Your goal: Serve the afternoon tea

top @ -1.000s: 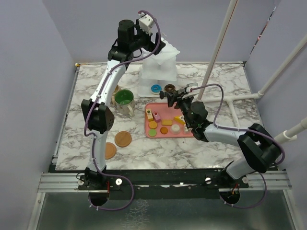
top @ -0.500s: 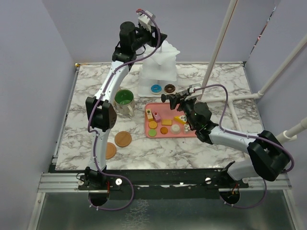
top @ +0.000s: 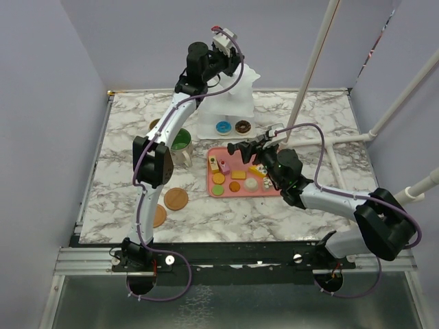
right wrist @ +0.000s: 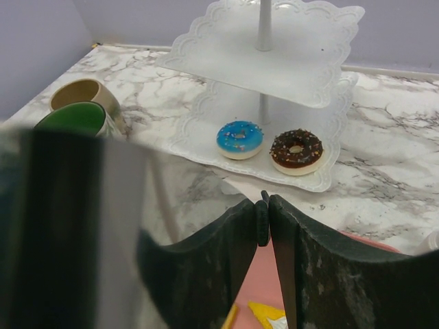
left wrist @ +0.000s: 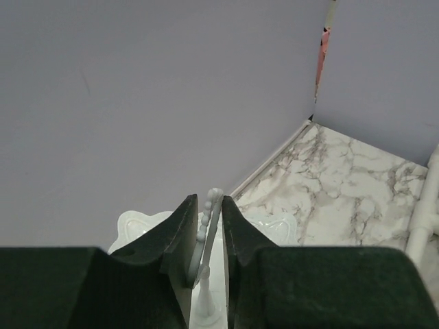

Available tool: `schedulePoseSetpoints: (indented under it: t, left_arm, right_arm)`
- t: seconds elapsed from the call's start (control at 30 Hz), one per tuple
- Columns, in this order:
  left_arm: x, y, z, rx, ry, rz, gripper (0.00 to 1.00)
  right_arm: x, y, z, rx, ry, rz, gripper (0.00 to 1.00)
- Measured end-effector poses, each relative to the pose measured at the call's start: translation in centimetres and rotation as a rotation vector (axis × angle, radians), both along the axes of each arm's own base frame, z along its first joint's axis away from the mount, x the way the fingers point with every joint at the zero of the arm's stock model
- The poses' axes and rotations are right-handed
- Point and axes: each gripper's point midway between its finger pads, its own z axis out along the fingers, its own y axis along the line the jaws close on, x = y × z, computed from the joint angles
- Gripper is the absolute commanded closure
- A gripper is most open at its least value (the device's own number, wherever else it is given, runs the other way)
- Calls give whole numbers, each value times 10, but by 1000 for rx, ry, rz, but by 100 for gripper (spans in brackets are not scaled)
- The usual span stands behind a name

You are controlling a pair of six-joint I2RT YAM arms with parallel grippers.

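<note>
Pastries [top: 251, 184] mostly lay on the pink tray [top: 233, 162], two donuts [right wrist: 239, 138] on the stand [right wrist: 271, 51], whose top ring [left wrist: 214, 195] the left hand [left wrist: 208, 205] clasped; the right hand was empty.

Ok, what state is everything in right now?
Three-tier stand: upright, handle gripped by left gripper.
Blue donut: on bottom tier.
Chocolate donut: on bottom tier.
Green mug: upright.
Beige mug: upright.
Two coasters: flat, bare.
Right gripper: empty.
Pink tray: loaded with pastries.

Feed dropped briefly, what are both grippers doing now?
Left gripper: closed on the white three-tier stand's beaded top handle.
Right gripper: empty.
</note>
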Motion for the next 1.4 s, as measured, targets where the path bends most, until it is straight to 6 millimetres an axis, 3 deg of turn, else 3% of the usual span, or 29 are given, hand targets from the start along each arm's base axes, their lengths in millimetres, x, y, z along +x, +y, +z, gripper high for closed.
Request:
schedulePoseSetpoints:
  t: [0.23,0.4,0.63,0.8,1.0,1.2,1.4]
  left_arm:
    - [8,0,0,21,-53,87,100]
    - [8,-1,0,36,-76,179,100]
    - [-11,2,2,92,-140,326,100]
    - [-20,3,6,97,-165,424,100]
    - [-11,30,5,81,-132,575,100]
    - [-2,55,0,37,-71,669,85]
    - [-1,60,-7,14,-23,691,52]
  right_arm:
    - [-7,5,5,17,-4,46,31]
    - [-10,7,3,17,1,67,31]
    - [-16,12,-5,-16,7,115,32]
    - [-18,20,-22,-52,35,159,34]
    - [-25,34,-45,-101,69,204,35]
    - [-28,44,-62,-141,95,234,39]
    - [-22,52,-67,-160,94,243,55]
